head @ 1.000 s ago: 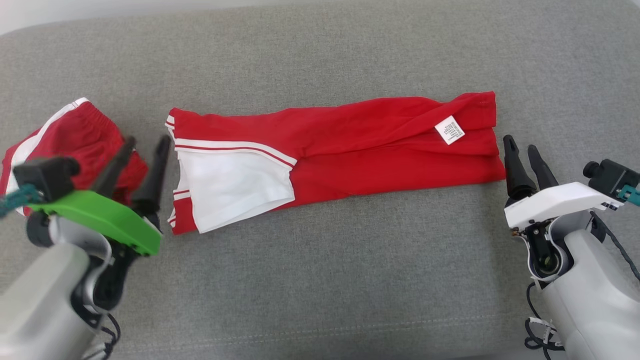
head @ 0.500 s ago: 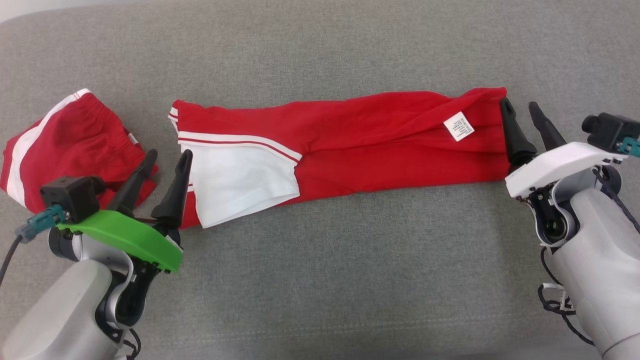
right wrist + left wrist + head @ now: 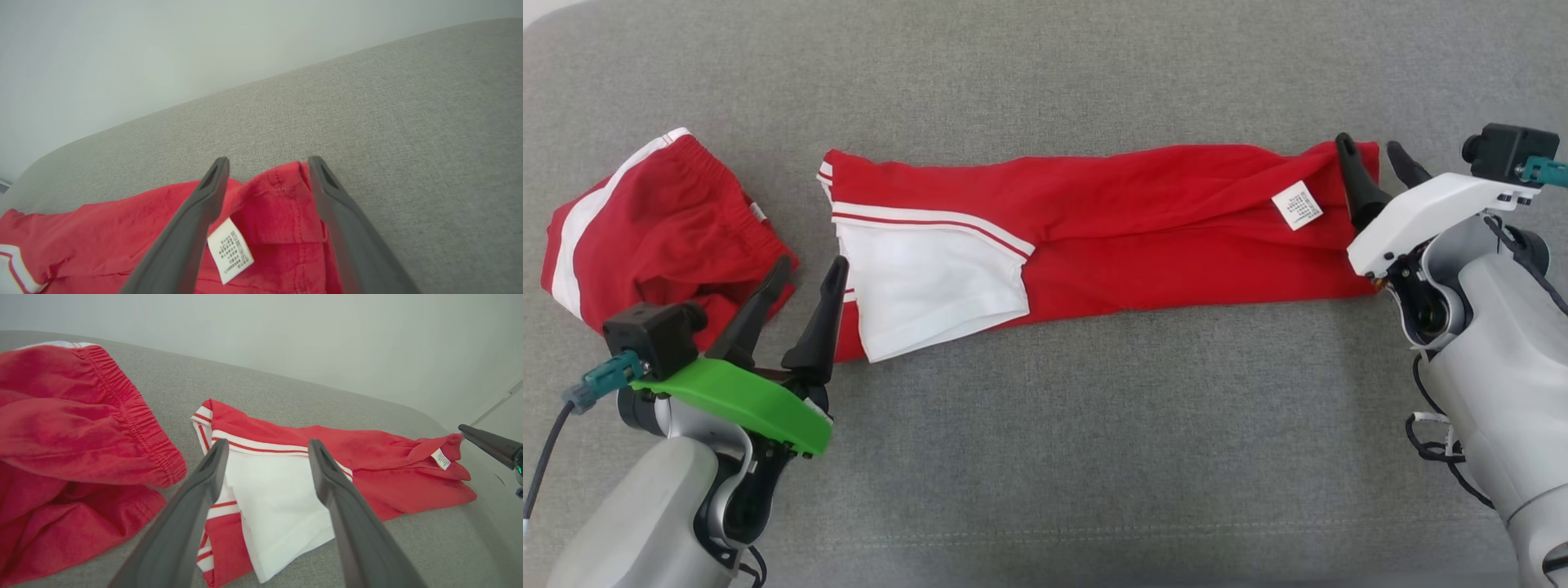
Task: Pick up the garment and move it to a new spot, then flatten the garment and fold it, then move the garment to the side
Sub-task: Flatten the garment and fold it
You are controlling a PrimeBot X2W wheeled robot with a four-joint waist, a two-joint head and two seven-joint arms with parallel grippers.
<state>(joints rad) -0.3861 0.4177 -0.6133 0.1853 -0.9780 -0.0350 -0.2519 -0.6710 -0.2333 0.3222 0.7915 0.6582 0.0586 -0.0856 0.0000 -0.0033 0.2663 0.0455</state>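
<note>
The garment point(image 3: 1143, 220) lies stretched left to right across the middle of the cushion point(image 3: 1045, 457), already spread flat and doubled lengthwise into a long, narrow band, so the pick-up, the move and the flattening look done and the folding looks under way. What seems left is to bring one end over the other into a shorter packet and then carry it to the side. It is thin red knit cloth, soft and limp, with shallow creases running along its length and a stitched hem at the right end. A white care label point(image 3: 1298, 205) sits turned up near that hem, and a smooth white panel point(image 3: 931, 286) edged with red-and-white striped trim covers the left end (its lower corner hangs loose over the red beneath). The left jaws are spread and empty, poised at the garment's lower left corner. The right jaws are spread too, straddling the upper right hem corner without pinching it. Just beside the left jaws a second red garment point(image 3: 662, 229) lies crumpled, with a gathered elastic waistband and a white side stripe, close to the band but apart from it. The cushion is coarse grey woven upholstery with a seam along its near edge.
</note>
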